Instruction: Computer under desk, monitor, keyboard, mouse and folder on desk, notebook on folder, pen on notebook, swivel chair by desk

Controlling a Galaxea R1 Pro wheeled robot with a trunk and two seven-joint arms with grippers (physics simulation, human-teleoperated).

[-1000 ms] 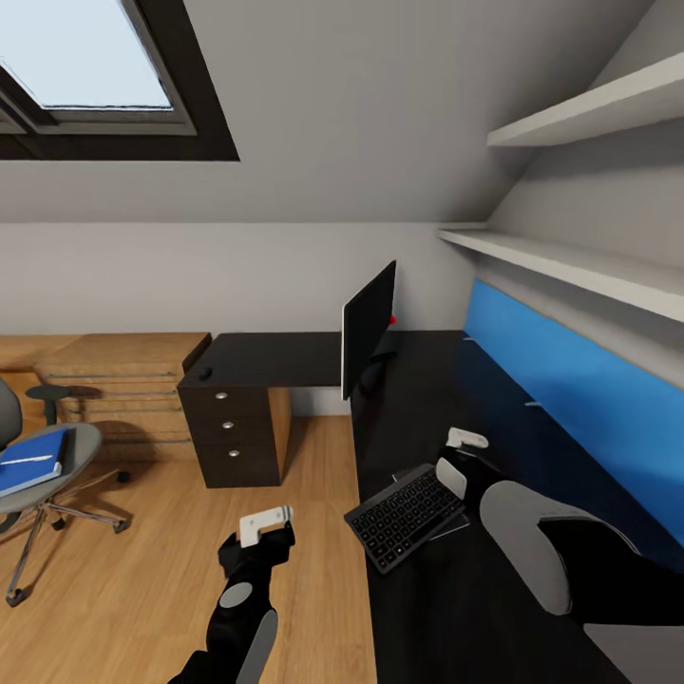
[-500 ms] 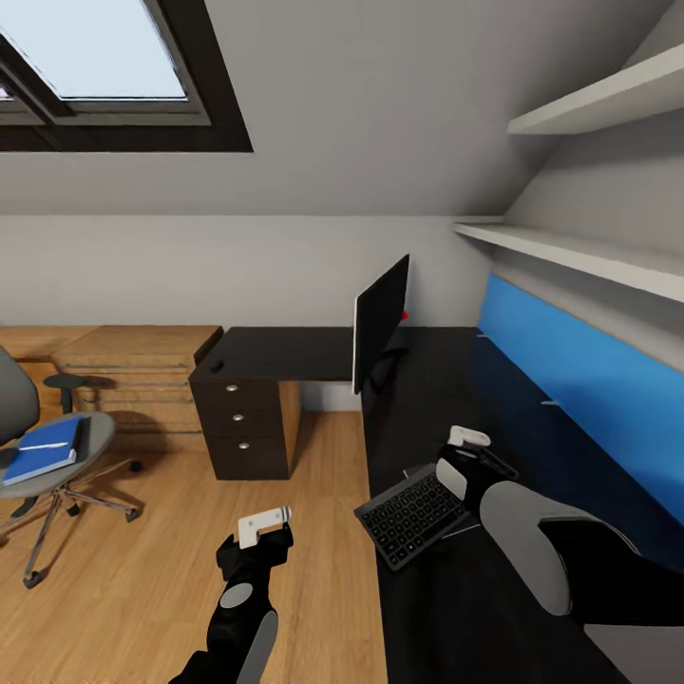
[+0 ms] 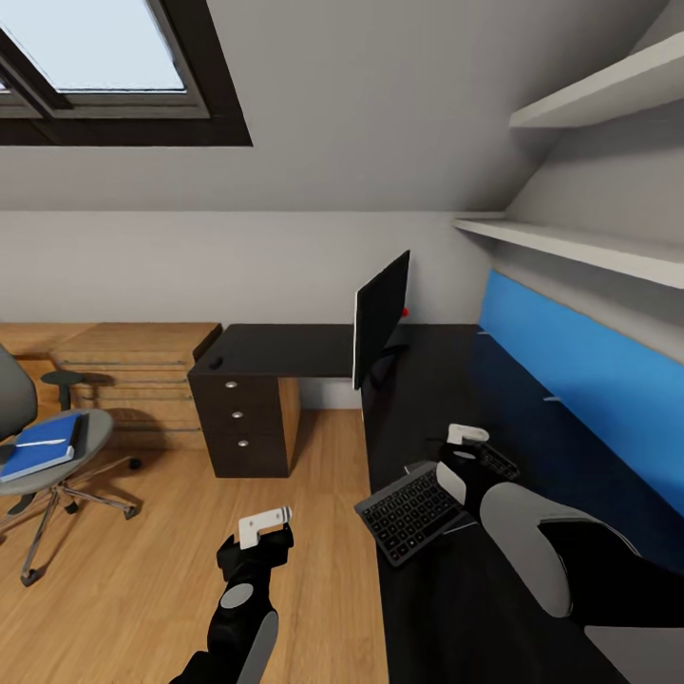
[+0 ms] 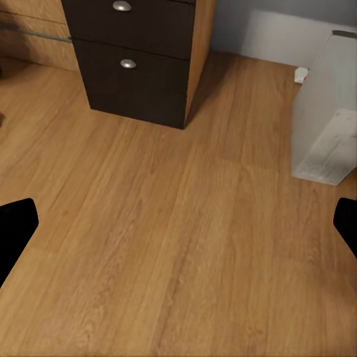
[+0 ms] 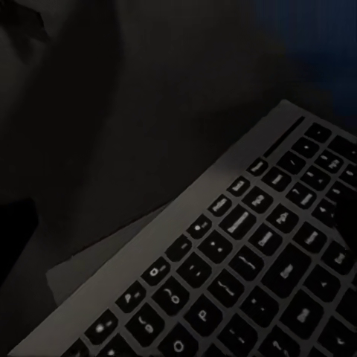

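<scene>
Dark keys in a silver-grey frame: the keyboard [image 3: 410,513] is lying askew on the glossy black surface [image 3: 446,380], its near corner at the front edge, with the right pincer [image 3: 465,454] open over its far end. Behind it the monitor [image 3: 380,317] is standing on the same surface. The left pincer [image 3: 263,525] is hanging open over the wood floor [image 4: 171,245], near the computer [image 4: 327,111] standing by the drawers [image 3: 242,427]. Well apart, the blue folder [image 3: 40,446] is resting on the swivel chair [image 3: 47,465]
</scene>
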